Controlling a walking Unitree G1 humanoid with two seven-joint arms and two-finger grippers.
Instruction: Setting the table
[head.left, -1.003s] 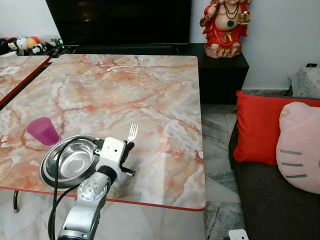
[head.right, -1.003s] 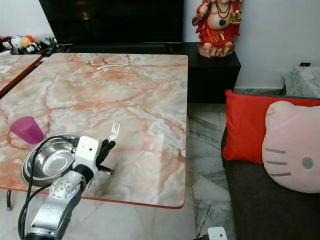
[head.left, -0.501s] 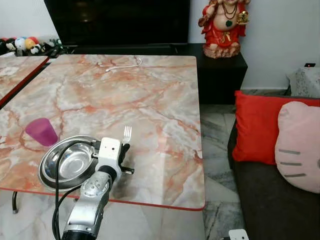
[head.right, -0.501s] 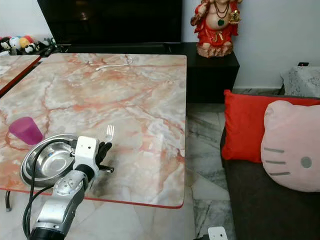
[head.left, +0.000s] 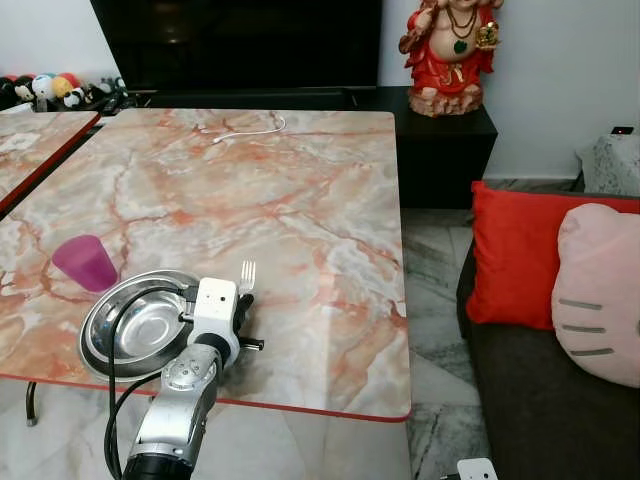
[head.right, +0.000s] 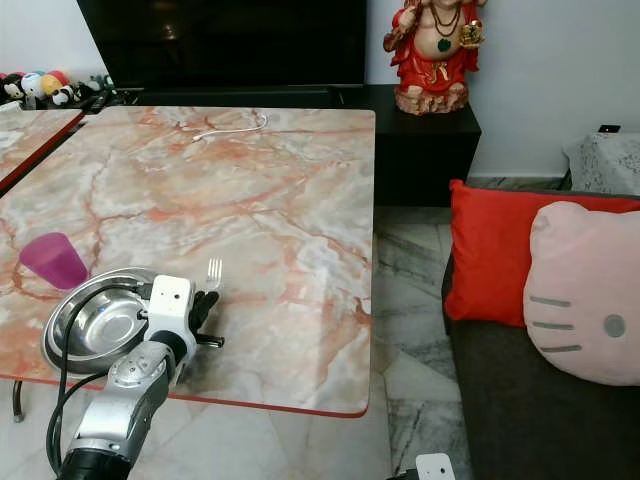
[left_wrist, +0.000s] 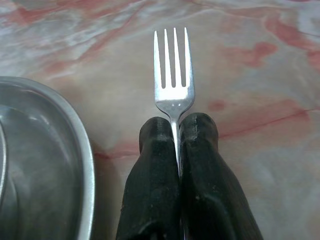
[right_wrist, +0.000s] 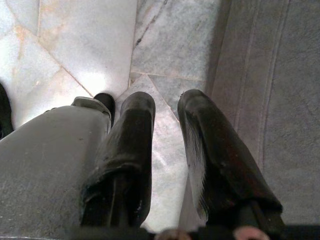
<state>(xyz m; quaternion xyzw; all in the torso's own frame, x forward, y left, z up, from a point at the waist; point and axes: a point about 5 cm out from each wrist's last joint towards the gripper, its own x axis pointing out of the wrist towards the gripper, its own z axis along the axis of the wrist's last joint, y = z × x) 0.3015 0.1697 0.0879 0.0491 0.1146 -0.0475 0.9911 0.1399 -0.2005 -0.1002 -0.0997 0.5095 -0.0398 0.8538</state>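
Note:
My left gripper (head.left: 243, 300) is shut on a silver fork (head.left: 247, 274), gripped by its handle (left_wrist: 176, 131) with the tines pointing away over the marble table (head.left: 280, 190). The fork sits just right of a steel bowl (head.left: 135, 324) near the table's front edge. In the left wrist view the bowl's rim (left_wrist: 82, 155) curves beside the fingers (left_wrist: 155, 180). A purple cup (head.left: 85, 262) stands behind the bowl to the left. My right gripper (right_wrist: 167, 107) hangs open over the floor with nothing between its fingers.
A white cable (head.left: 248, 131) lies at the table's far end. A red cushion (head.left: 515, 260) and a pink cushion (head.left: 600, 295) rest on a grey sofa to the right. A red statue (head.left: 450, 55) stands on a black cabinet. A second table (head.left: 35, 140) is at the left.
My left gripper has drawn the fork back toward me and a little left, closer to the bowl's right rim. The camera has hardly shifted.

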